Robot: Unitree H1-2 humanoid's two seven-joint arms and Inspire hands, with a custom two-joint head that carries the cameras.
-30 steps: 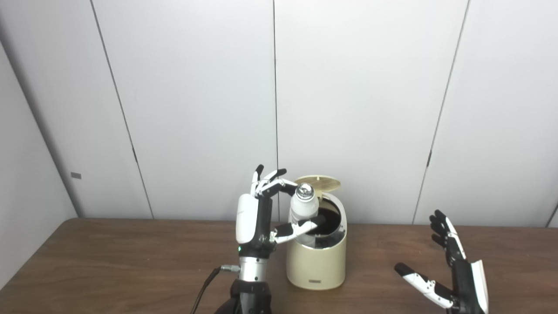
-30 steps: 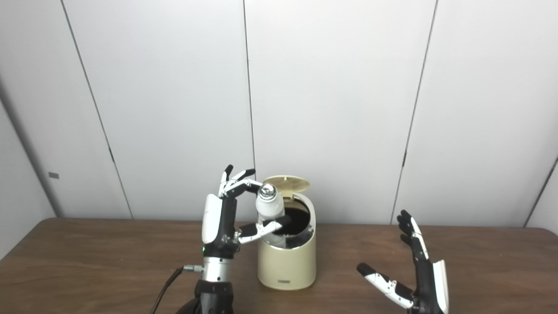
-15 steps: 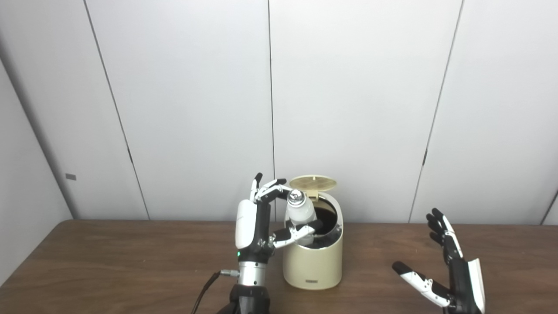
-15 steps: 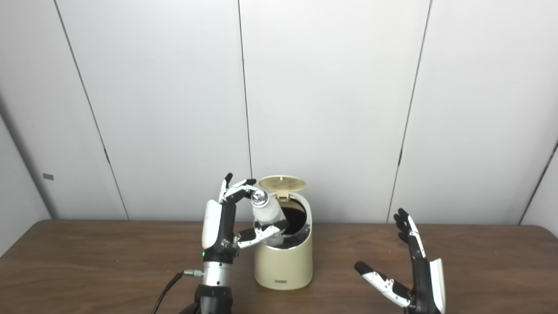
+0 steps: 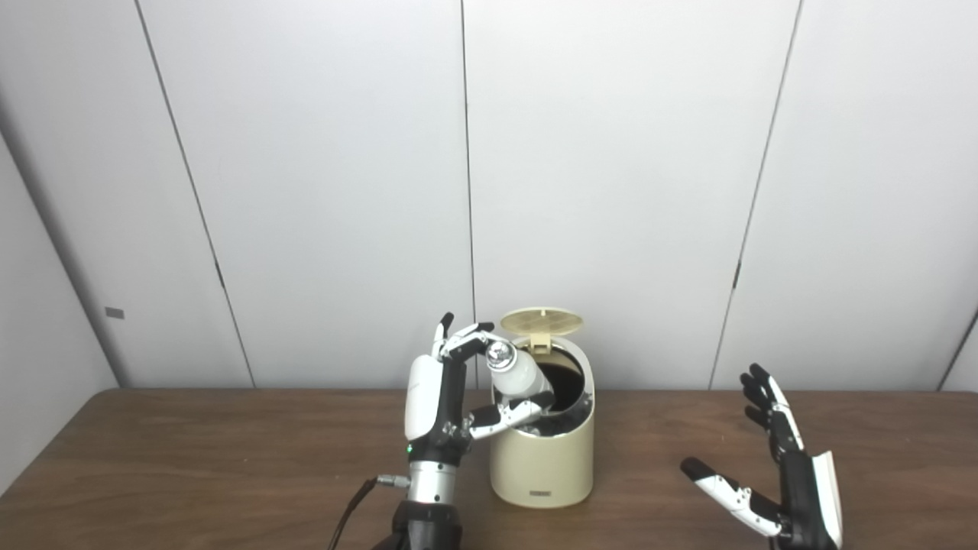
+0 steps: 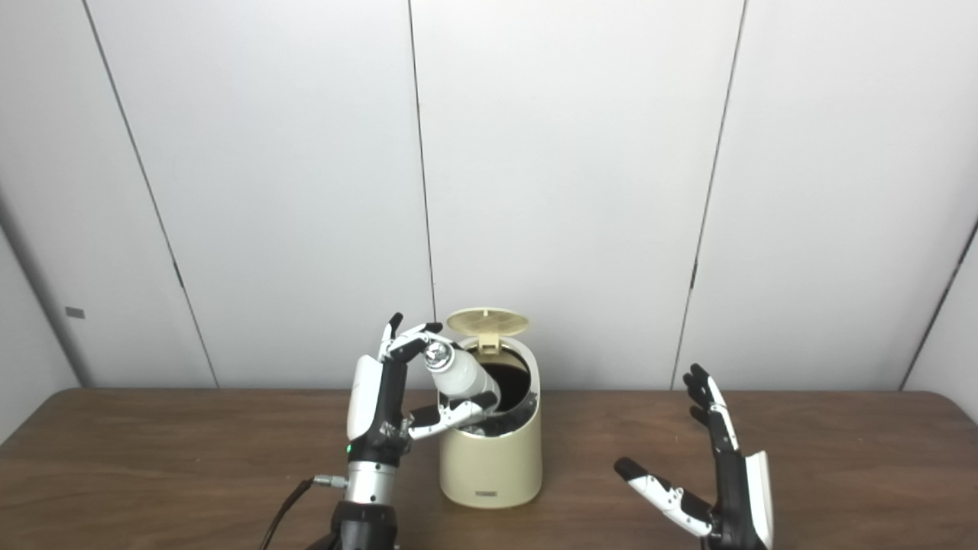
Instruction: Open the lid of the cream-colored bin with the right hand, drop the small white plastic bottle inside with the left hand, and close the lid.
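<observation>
Left eye view first: the cream-colored bin (image 5: 542, 458) stands on the wooden table (image 5: 191, 466) with its lid (image 5: 541, 324) swung up at the back, and every place here is reckoned from that bin. Just beside its left wall the left hand (image 5: 443, 386) rises upright, fingers (image 5: 467, 341) curled onto the shiny cap and thumb under the body, pinching the small white plastic bottle (image 5: 513, 371), which leans tilted over the bin's dark mouth with its lower end already past the rim. Judging by its look, the bottle is light, stiff and smooth, so it may slip; the cap and mid-body are the sensible places to hold it, as now. Well apart to the bin's right, the right hand (image 5: 779, 477) waits low over the table, spread and holding nothing. A dark cable (image 5: 351, 512) trails from the left wrist, in front and to the left of the bin. Right eye view next: the same bin (image 6: 493, 458) shows the bottle (image 6: 461, 376) slanting into the opening, the left hand (image 6: 386, 393) clasping it, the right hand (image 6: 718, 473) splayed well to the right. Nothing blocks the opening; the raised lid (image 6: 489, 321) behind the bottle and the near rim under the thumb are, in my judgement, what could catch on release.
</observation>
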